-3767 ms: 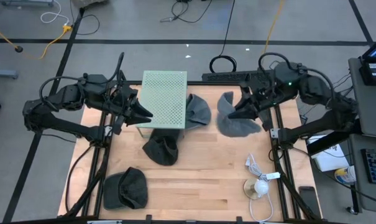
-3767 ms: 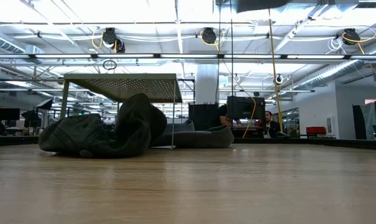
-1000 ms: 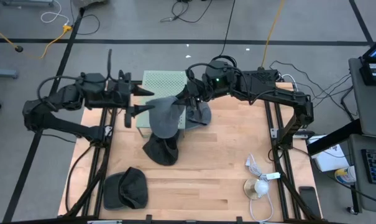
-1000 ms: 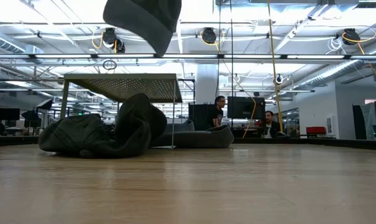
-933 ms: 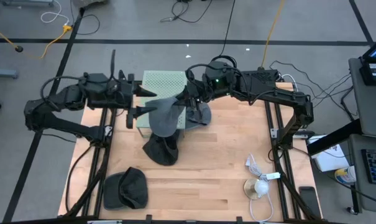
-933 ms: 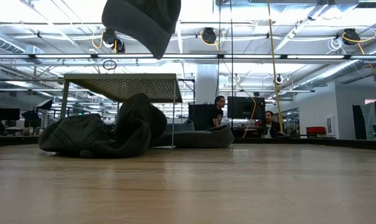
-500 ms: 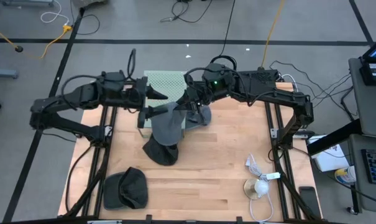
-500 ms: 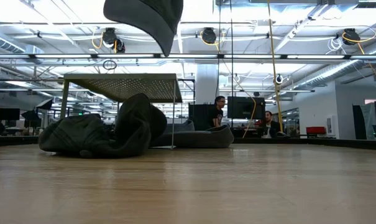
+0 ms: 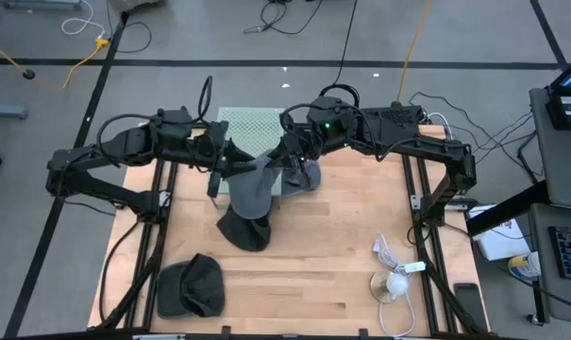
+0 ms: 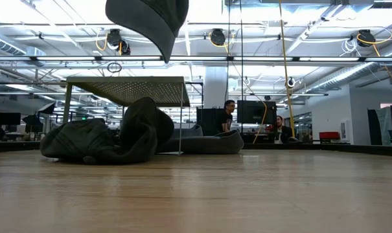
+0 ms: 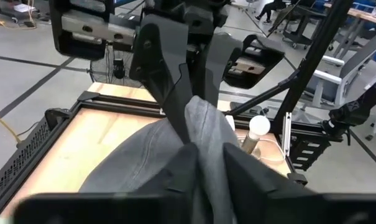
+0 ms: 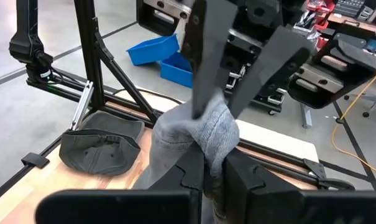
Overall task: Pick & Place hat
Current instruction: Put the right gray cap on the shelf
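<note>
- Nearest the front table edge, a flat dark cap [image 9: 191, 286] lies alone at the left; a white cable and bulb [image 9: 395, 280] sit at the right. Neither is involved.
- Further in, a crumpled dark hat [image 9: 244, 228] rests on the wood just in front of the green perforated stand [image 9: 250, 128].
- Above it, the grey hat [image 9: 253, 185] hangs in the air between both arms. The right gripper [image 9: 283, 157] is clamped on one edge of its fabric; the left gripper [image 9: 219, 175] pinches the opposite edge, its fingers [image 11: 186, 163] pressed into the cloth.
- Risk: both grips look like thin pinches on soft knit. If the arms pull apart unevenly, one fold could slip free and the hat would drop onto the hat below rather than its target.
- Risk: the stand's corner is close under the hat; a low sweep might snag it.
- To the right of the stand another dark hat [image 9: 304, 170] is partly covered by the right arm.
- The low view cuts the held hat off at the top, showing no grippers.
</note>
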You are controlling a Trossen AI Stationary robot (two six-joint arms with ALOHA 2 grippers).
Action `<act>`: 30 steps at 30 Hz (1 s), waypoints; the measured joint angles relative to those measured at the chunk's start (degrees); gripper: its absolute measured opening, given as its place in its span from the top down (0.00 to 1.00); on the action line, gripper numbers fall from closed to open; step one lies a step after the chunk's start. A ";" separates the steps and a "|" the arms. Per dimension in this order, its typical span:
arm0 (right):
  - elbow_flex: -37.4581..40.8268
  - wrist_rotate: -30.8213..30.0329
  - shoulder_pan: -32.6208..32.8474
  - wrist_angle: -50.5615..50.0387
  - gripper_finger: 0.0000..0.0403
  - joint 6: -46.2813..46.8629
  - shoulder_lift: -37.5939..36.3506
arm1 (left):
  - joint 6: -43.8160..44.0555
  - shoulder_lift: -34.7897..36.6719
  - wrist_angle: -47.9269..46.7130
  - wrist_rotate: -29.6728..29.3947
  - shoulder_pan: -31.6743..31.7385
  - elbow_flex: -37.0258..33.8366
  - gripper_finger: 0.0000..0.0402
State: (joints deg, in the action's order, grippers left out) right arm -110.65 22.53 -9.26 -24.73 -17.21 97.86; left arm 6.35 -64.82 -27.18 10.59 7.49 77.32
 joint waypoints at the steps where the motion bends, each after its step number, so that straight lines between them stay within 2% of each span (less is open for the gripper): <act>1: 0.00 -0.02 0.00 0.00 0.95 -0.02 0.00 | 0.00 -0.02 -0.05 0.00 0.00 0.00 0.89; 3: 0.00 -0.10 0.00 0.01 0.94 -0.30 0.00 | 0.04 0.00 -0.06 0.02 0.08 0.00 0.97; 7: 0.00 -0.21 0.00 0.04 0.90 -0.83 0.00 | 0.48 0.00 0.00 2.48 1.25 0.00 0.98; 13: 0.06 -1.55 0.00 -2.14 0.78 1.61 -1.36 | 1.59 0.97 1.38 10.98 3.78 0.00 0.99; 18: -0.01 -1.47 0.00 -6.10 0.66 6.23 -5.95 | -2.37 1.56 1.16 18.72 7.07 0.00 0.99; 23: 0.04 -1.40 0.04 -8.07 0.60 10.81 -10.61 | -12.10 1.64 -0.36 24.56 10.66 0.00 0.99; 30: -0.04 -1.41 0.42 -8.17 0.59 12.31 -16.17 | -29.23 1.61 -2.65 29.70 15.89 0.00 1.00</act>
State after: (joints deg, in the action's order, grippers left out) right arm -110.69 21.12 -8.84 -32.90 -4.91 81.70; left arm -22.88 -63.21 -29.83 40.29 23.38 77.32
